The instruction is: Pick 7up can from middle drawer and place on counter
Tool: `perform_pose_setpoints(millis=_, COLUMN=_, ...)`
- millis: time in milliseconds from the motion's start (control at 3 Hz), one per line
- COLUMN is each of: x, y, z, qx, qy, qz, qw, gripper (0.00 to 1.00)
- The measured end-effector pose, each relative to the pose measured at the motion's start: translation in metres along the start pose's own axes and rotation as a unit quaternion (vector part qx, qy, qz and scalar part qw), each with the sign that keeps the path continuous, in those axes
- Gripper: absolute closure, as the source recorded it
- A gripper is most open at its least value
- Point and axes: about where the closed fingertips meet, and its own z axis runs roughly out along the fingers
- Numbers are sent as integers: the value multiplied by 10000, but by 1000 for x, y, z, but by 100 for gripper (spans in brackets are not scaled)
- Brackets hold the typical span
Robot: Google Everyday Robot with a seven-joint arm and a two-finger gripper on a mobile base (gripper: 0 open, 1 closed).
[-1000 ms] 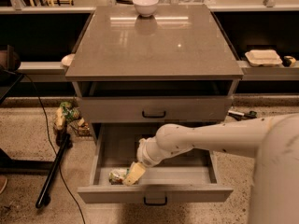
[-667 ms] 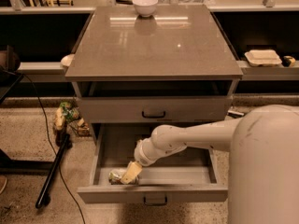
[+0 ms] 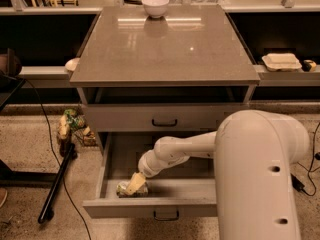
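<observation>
The 7up can lies on its side on the grey floor of the open middle drawer, near its front left corner. My gripper reaches down into the drawer from the right and sits right over the can's middle, touching or nearly touching it. Part of the can is hidden under it. My white arm fills the lower right of the view. The glossy grey-brown counter tops the cabinet above.
A white bowl stands at the counter's far edge. The top drawer is closed. A black pole and cable lie on the floor at left, beside small objects. A pale container sits on the right ledge.
My arm has pushed further left and lower into the drawer, bringing the gripper onto the can. The can has not visibly moved.
</observation>
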Motion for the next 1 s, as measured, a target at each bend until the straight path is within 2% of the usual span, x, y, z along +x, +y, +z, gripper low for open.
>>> perform_pose_setpoints(millis=667, x=8, y=-1, z=33, qx=38, qy=95, qz=-125, qw=9999, gripper=0)
perform_pose_setpoints(millis=1000, x=15, y=4, z=45, qx=108, qy=142, qz=-252, qw=9995, gripper=18)
